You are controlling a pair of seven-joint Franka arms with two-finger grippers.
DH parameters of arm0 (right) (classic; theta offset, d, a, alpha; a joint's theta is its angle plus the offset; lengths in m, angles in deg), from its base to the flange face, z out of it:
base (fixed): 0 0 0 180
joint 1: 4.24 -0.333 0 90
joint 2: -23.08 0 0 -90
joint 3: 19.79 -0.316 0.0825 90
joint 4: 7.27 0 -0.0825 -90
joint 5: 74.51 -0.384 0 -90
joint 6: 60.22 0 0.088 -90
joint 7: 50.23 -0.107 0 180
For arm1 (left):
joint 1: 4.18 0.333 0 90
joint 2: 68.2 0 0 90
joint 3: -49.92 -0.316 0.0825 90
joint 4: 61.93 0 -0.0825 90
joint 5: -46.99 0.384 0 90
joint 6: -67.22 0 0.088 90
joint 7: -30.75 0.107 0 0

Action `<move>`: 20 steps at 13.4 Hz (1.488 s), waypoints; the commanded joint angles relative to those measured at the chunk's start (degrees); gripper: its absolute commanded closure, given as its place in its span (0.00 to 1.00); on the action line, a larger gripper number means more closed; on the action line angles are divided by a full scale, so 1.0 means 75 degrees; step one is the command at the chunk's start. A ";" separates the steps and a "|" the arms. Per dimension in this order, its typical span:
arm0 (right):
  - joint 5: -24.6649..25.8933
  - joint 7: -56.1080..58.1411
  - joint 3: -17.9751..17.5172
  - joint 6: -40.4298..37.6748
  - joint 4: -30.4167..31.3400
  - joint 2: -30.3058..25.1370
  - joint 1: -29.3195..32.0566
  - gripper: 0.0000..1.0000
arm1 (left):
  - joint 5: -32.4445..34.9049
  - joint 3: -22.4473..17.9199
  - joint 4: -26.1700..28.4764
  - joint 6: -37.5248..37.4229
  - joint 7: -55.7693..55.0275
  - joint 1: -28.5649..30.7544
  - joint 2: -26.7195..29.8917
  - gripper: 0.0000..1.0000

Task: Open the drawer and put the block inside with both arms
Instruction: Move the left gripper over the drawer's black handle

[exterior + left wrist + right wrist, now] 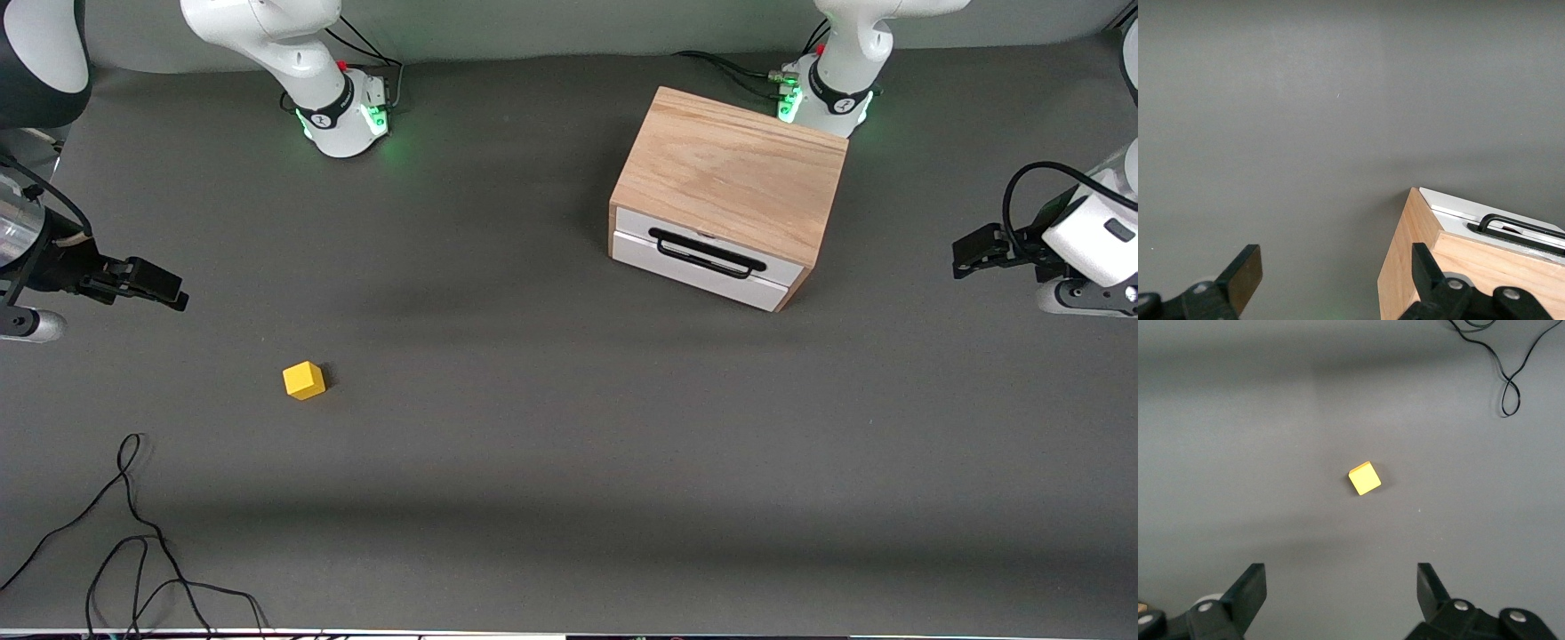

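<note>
I see a wide desk (551, 444) covered in plain dark grey cloth, with a lighter grey strip along the edge where the arm bases stand. I take the box (733, 173) as my landmark: a light oak-grain box toward the left arm's end of the desk, just in front of the left arm's green-lit base (822, 93). Its drawer (702, 267) faces the front camera, turned a little toward the right arm's end, and looks shut, its white panel flush with the box and the black bar handle (707, 252) lying across it.

The right arm's base (347, 116) stands well apart from the box, toward the other end of the desk. Both arms bend out past the desk ends and come back in high, with the grippers pointing almost straight down. The left gripper (965, 253) hangs beside the box at the left arm's end; in its wrist view the jaws stand wide apart and hold nothing, with a box corner (1411, 193) between them. The right gripper (173, 293) hangs over the desk well apart from the box, jaws also wide apart and empty.

A loose black cable (133, 533) trails on the desk, much nearer the front camera than the box. The block (304, 380), a yellow cube, sits on the cloth well apart from the box, nearer the front camera, well below the right gripper.
</note>
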 commanded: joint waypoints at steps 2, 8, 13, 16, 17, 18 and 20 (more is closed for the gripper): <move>0.0074 -0.0151 -0.0037 0.0071 0.0003 0.0037 0.0012 0.00 | 0.0006 -0.0061 -0.0019 -0.0126 0.0183 -0.0044 0.0123 0.00; 0.0074 -0.0140 -0.0037 0.0246 0.0003 0.0072 0.0001 0.00 | 0.0006 -0.0061 -0.0007 -0.0137 0.0171 -0.0044 0.0111 0.00; 0.0074 -0.0233 -0.0037 0.0153 0.0050 0.0049 -0.0023 0.00 | -0.0017 -0.0026 -0.0007 -0.0137 0.0007 -0.0103 0.0111 0.00; 0.0074 -0.0151 -0.0037 0.0176 0.0061 0.0084 -0.0011 0.00 | -0.0029 0.0126 0.0005 -0.0091 -0.1008 -0.0313 0.0099 0.00; 0.0074 -0.0151 -0.0037 0.0199 0.0062 0.0119 -0.0011 0.00 | -0.0029 0.0242 0.0005 -0.0067 -0.1454 -0.0476 0.0065 0.00; 0.0074 -0.0151 -0.0037 0.0223 0.0062 0.0131 -0.0011 0.00 | -0.0040 0.0313 0.0005 -0.0044 -0.2003 -0.0617 0.0053 0.00; 0.0074 -0.0140 -0.0037 0.0246 0.0050 0.0236 -0.0011 0.00 | -0.0052 0.0559 0.0005 -0.0067 -0.3606 -0.1027 0.0006 0.00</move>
